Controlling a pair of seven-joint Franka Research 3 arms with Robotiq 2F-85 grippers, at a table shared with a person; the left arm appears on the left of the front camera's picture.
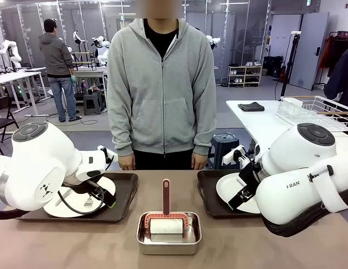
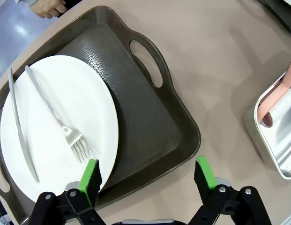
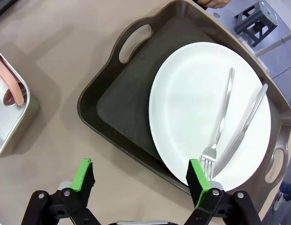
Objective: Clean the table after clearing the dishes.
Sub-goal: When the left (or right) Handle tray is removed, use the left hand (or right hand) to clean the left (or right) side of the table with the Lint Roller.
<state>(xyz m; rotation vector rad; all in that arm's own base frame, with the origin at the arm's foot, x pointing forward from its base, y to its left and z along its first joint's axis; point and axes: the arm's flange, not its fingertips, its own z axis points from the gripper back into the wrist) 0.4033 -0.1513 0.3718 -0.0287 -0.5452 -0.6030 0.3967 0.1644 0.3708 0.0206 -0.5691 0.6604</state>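
Tan table (image 1: 286,252): steel pan (image 1: 168,241) sits at near-centre, holding a roller (image 1: 166,226) with its pink handle upright

Left of the pan: left tray (image 2: 150,126), dark, carrying left plate (image 2: 75,93) with fork (image 2: 56,115) and knife (image 2: 18,126) lying on it

Right of the pan: right tray (image 3: 122,108) with right plate (image 3: 187,103), second fork (image 3: 222,117) and second knife (image 3: 243,126)

Left gripper (image 2: 147,172) hangs over the left tray's rim, jaws wide, nothing held

Right gripper (image 3: 141,177) hangs over the right tray's rim, jaws wide, empty

Person (image 1: 162,84) stands beyond the pan, at the table's far edge
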